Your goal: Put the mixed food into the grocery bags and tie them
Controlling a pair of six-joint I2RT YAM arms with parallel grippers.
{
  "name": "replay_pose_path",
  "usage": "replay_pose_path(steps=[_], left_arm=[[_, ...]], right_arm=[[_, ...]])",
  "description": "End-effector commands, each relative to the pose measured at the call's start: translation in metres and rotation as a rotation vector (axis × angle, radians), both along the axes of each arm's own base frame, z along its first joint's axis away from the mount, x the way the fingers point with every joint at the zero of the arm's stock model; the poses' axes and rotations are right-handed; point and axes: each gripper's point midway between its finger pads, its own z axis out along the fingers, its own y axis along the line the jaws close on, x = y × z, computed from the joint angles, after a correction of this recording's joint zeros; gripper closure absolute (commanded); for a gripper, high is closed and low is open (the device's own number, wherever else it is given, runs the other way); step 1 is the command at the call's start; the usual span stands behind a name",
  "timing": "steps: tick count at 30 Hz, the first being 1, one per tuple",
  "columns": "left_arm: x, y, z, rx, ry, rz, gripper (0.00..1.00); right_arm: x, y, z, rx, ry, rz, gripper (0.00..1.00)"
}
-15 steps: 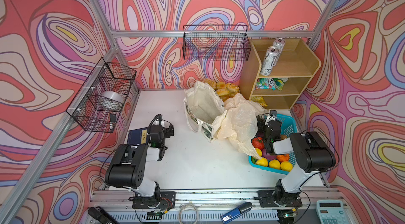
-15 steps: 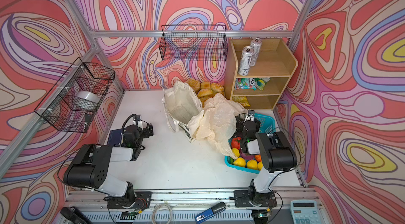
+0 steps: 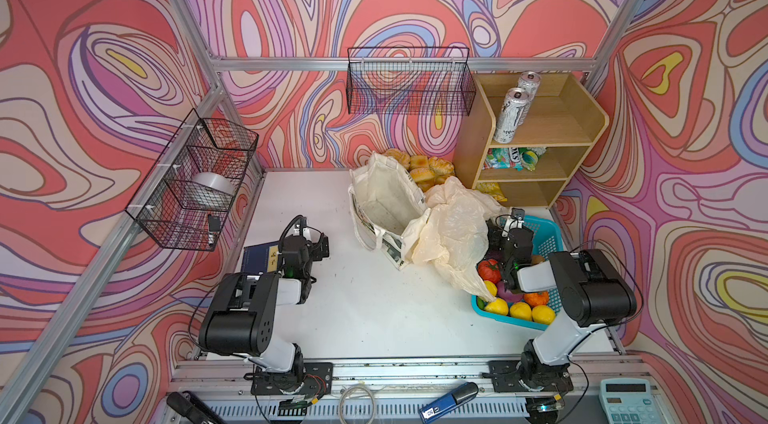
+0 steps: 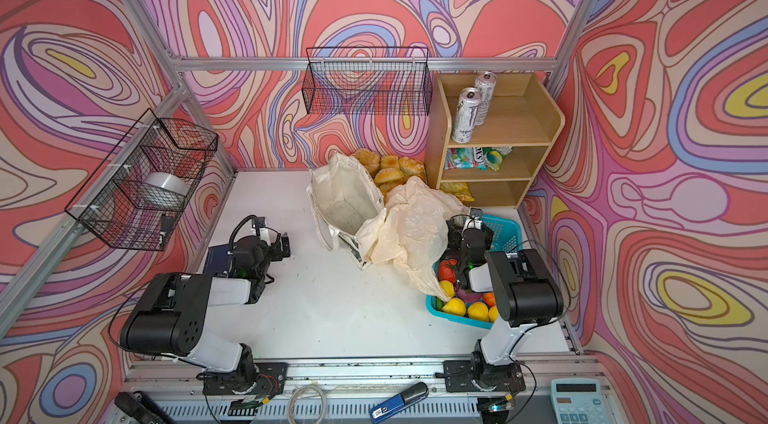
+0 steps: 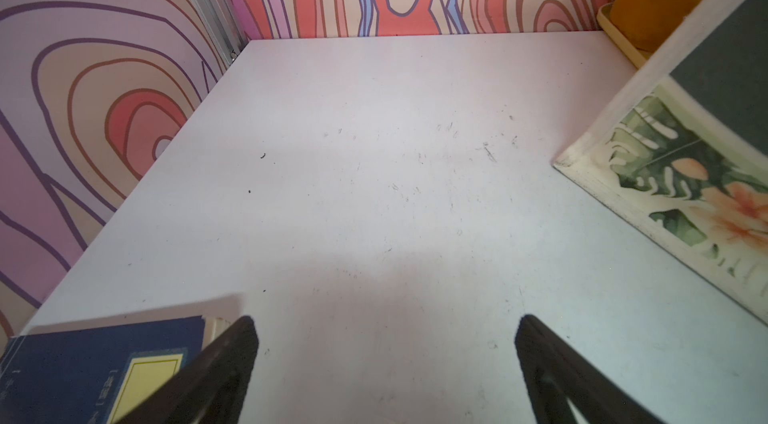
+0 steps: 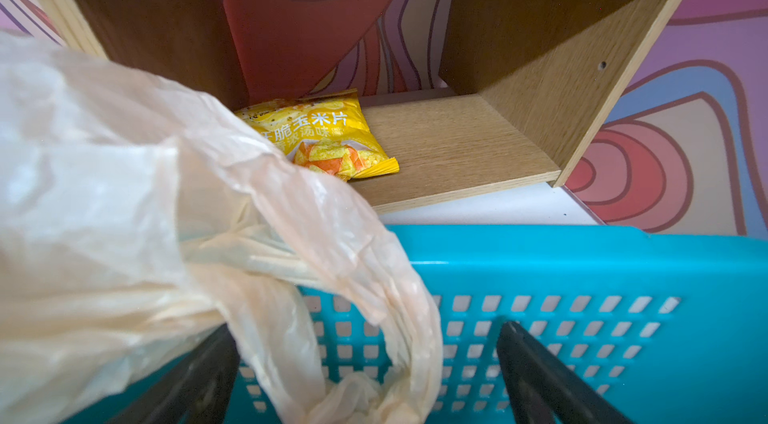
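In both top views an off-white cloth tote [image 3: 384, 197] [image 4: 345, 193] stands open mid-table. A cream plastic bag [image 3: 453, 235] [image 4: 415, 231] lies crumpled against it and drapes into the teal basket [image 3: 544, 235]. Lemons [image 3: 519, 312] lie in the basket's front. Two white-silver cans [image 3: 511, 116] stand on the top shelf, a colourful snack packet [image 3: 509, 158] lies below them, and a yellow packet [image 6: 328, 139] sits on the bottom shelf. My right gripper [image 3: 505, 231] [image 6: 370, 330] hangs open over the basket, a knotted loop of the plastic bag [image 6: 257, 276] between its fingers. My left gripper [image 3: 322, 245] [image 5: 384, 326] is open over bare table.
Bread rolls [image 3: 424, 168] sit behind the tote, beside the wooden shelf [image 3: 582, 119]. A blue book [image 3: 262, 258] lies by the left gripper. A red tomato [image 3: 488, 270] is in the basket. Wire baskets [image 3: 409, 81] [image 3: 195, 181] hang on the walls.
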Motion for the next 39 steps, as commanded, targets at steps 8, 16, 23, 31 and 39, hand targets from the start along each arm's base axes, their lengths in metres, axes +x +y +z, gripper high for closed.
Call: replay_pose_path(steps=[8,16,23,31,39], left_arm=[[0.001,0.002,0.010,-0.010,-0.043,0.009,0.02],[-0.001,0.008,0.013,-0.010,-0.055,0.046,0.02],[-0.004,0.032,0.048,-0.003,-0.004,0.199,0.00],[-0.017,0.045,0.109,-0.129,0.051,0.353,0.00],[-0.036,-0.012,0.140,-0.458,0.277,0.238,0.05]], right_arm=[[-0.001,0.001,0.010,0.004,-0.029,0.009,0.02],[-0.003,0.002,0.006,0.008,-0.037,0.016,0.02],[0.001,-0.007,0.041,0.005,-0.001,-0.044,0.01],[0.015,-0.001,0.101,0.245,0.116,-0.104,0.01],[-0.005,0.060,0.158,0.409,0.206,0.206,0.08]])
